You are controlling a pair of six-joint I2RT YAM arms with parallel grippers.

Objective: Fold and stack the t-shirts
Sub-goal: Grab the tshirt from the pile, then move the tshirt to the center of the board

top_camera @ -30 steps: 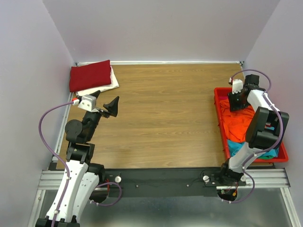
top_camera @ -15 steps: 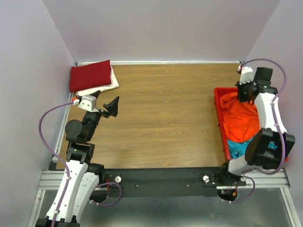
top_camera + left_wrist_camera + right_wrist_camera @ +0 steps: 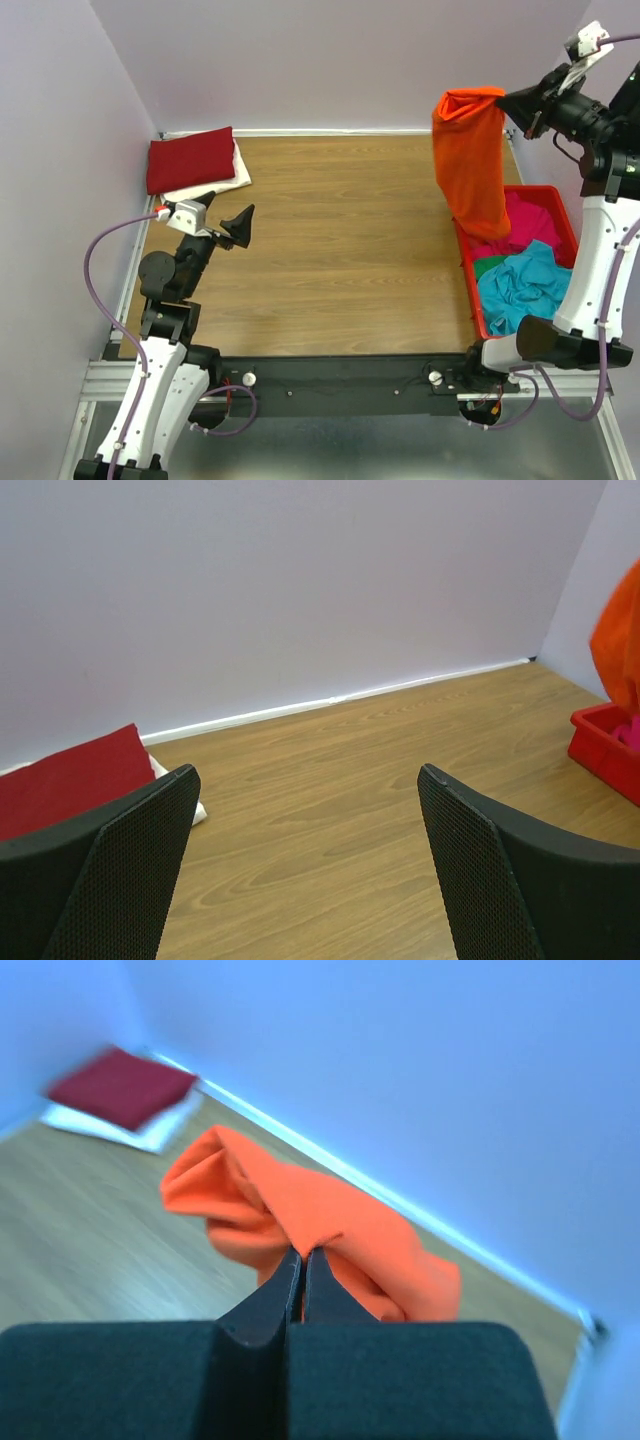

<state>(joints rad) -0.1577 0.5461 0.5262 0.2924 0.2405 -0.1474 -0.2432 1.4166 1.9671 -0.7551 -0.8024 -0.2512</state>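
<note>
My right gripper (image 3: 507,100) (image 3: 303,1252) is shut on the bright orange t-shirt (image 3: 471,160) (image 3: 300,1220), which hangs high in the air over the red tray's far left corner. Its lower end trails down toward the tray. In the tray lie a magenta pink t-shirt (image 3: 535,222) and a teal t-shirt (image 3: 525,285). At the back left a folded dark red t-shirt (image 3: 190,158) (image 3: 65,780) lies on a folded white t-shirt (image 3: 222,182). My left gripper (image 3: 238,226) (image 3: 305,870) hovers open over the table's left side, nothing between its fingers.
The red plastic tray (image 3: 463,265) (image 3: 600,748) stands at the table's right edge. Grey walls close the table on the left, back and right. Bare wood table (image 3: 340,250) lies between the folded stack and the tray.
My right gripper closed on the orange t-shirt in the tray and raised it high toward the back right, uncovering the pink and teal shirts. The left arm stayed still.
</note>
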